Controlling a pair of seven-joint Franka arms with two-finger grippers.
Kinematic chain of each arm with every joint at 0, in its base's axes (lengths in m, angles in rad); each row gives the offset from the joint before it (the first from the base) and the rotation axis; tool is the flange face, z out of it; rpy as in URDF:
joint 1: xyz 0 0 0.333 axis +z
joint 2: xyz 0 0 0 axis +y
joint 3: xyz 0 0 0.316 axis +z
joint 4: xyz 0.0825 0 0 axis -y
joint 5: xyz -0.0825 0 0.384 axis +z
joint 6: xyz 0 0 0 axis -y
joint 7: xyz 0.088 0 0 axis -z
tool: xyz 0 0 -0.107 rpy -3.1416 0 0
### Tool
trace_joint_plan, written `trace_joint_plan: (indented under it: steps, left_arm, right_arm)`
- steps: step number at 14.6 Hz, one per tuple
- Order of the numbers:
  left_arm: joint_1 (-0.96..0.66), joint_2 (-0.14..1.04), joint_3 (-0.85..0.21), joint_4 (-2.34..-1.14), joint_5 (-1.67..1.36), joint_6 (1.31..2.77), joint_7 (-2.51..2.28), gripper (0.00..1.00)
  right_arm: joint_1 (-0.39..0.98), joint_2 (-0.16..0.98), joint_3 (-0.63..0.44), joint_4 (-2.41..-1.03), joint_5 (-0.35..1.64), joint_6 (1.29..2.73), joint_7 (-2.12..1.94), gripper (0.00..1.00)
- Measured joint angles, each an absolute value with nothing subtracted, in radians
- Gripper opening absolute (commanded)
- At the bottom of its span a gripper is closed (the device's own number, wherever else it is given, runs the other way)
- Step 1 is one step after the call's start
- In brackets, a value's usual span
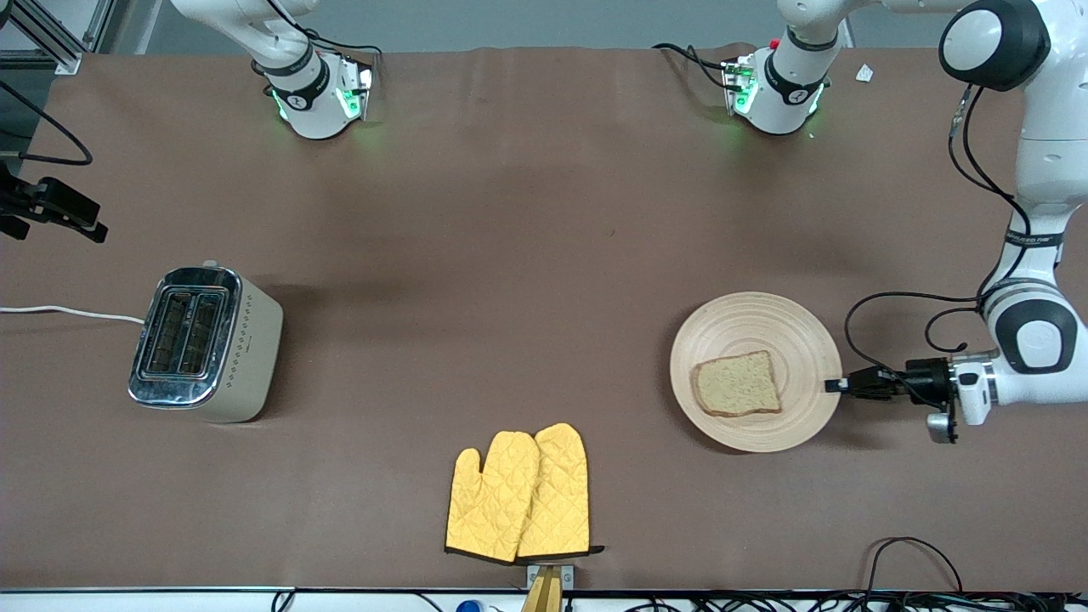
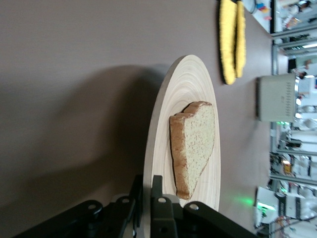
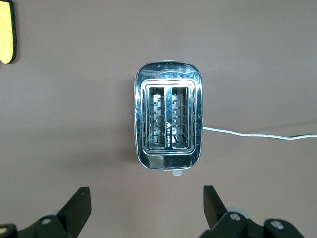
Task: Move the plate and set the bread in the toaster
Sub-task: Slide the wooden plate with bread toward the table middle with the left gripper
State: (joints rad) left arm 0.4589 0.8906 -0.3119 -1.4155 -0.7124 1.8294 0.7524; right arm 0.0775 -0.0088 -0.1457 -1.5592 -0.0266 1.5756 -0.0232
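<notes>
The light-wood plate (image 1: pixel 756 319) lies toward the left arm's end of the table with the brown bread slice (image 1: pixel 736 384) on it. My left gripper (image 1: pixel 837 385) is shut on the plate's rim, one finger above and one below, as the left wrist view shows (image 2: pixel 147 198), with the plate (image 2: pixel 188 84) and bread (image 2: pixel 195 144) ahead of it. The toaster (image 1: pixel 200 340) stands toward the right arm's end, both slots empty. My right gripper (image 1: pixel 85 223) hangs open and empty high over the table beside the toaster (image 3: pixel 168 121); its fingers (image 3: pixel 79 206) are wide apart.
A pair of yellow oven mitts (image 1: pixel 520 493) lies near the front edge, midway between toaster and plate. The toaster's white cord (image 1: pixel 68 312) runs off toward the table's end. The mitts (image 2: pixel 232 39) and toaster (image 2: pixel 275 96) also show in the left wrist view.
</notes>
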Motion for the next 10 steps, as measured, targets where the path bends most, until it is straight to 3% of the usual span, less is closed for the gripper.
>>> trace_joint_plan:
  steps: [5, 10]
  left_arm:
    - [0.442, 0.886, -0.474, -1.427, -0.712, 1.844, 0.696, 0.0]
    - [0.44, 0.864, -0.7, -1.596, -0.726, 2.13, 0.671, 0.0]
  right_arm:
    - [0.077, -0.009, -0.148, -1.559, -0.027, 1.567, -0.022, 1.0]
    - [0.077, -0.009, -0.153, -1.555, -0.027, 1.56, -0.023, 1.0]
